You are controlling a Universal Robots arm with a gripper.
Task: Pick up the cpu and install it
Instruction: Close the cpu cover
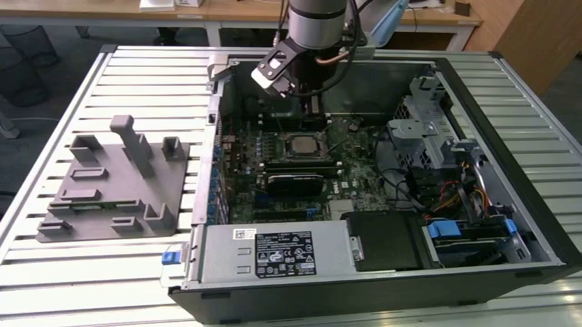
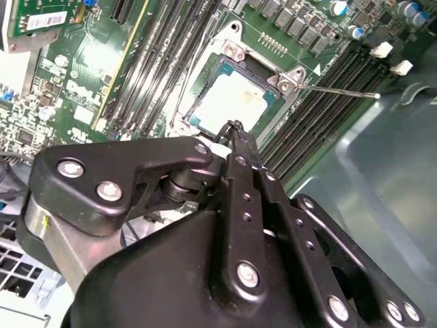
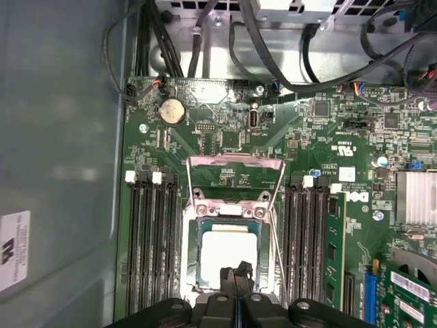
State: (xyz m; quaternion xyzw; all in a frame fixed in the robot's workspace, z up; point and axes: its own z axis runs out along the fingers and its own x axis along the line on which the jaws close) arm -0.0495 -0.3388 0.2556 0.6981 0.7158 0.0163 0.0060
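Risk gathers at the socket. The cpu lies flat inside the socket frame of the motherboard, within the open computer case on the table. The pincer has its fingers pressed together and grips nothing, with its tips raised above the chip. They do not touch the chip. A sideways nudge from those tips could tilt the chip out of its seat and damage the contacts beneath. The load plate is hinged open and a thin retention lever is free, so nothing appears to clamp the chip down.

Counted: one cpu, one pincer, one socket frame, one load plate, two levers, and one grey tray with posts at the exterior view's left.
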